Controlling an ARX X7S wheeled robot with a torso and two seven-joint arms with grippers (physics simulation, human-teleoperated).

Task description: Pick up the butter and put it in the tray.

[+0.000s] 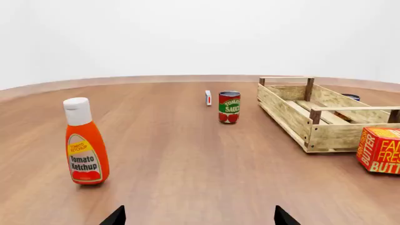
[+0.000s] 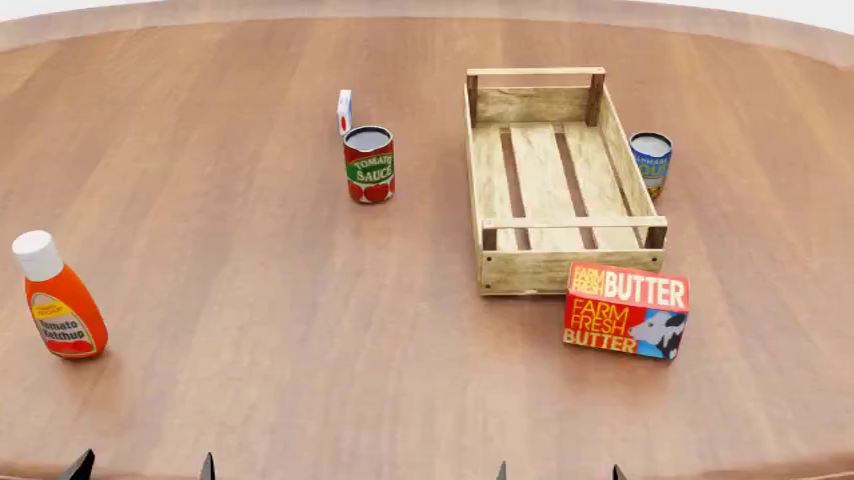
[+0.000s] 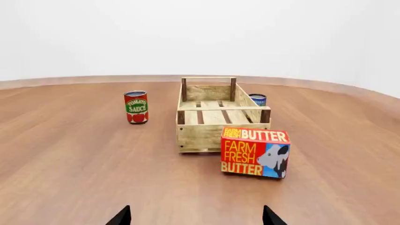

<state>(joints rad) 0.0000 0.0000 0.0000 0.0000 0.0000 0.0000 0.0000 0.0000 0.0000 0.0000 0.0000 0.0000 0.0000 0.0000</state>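
Butter (image 2: 626,310) sat upright on the worktop (image 2: 267,330), just off the near right corner of the tray (image 2: 491,160), close to its end wall but I couldn't tell if they touched; label faced me, cow at the lower right. Tray lay lengthwise away from me, nothing inside that I could see, slats bare. My right hand (image 2: 558,472) hung low at the near edge, short of the butter, fingertips spread apart and gripping nothing; right wrist view had the butter (image 3: 255,152) ahead but off to the right, about in line with the right fingertip, tray (image 3: 203,133) right behind it. My left hand (image 2: 142,466) was also at the near edge, tips apart, nothing in it. Ketchup (image 2: 56,297) stood upright far left, near that hand. Sauce can (image 2: 370,164) stood left of the tray, with a small white carton (image 2: 344,110) just behind it. A blue can (image 2: 650,162) stood just beside the tray's right wall, outside it. Left wrist view showed ketchup (image 1: 85,143) close by, the sauce can (image 1: 229,107) further out, tray (image 1: 293,117) and butter (image 1: 379,150) off to one side.
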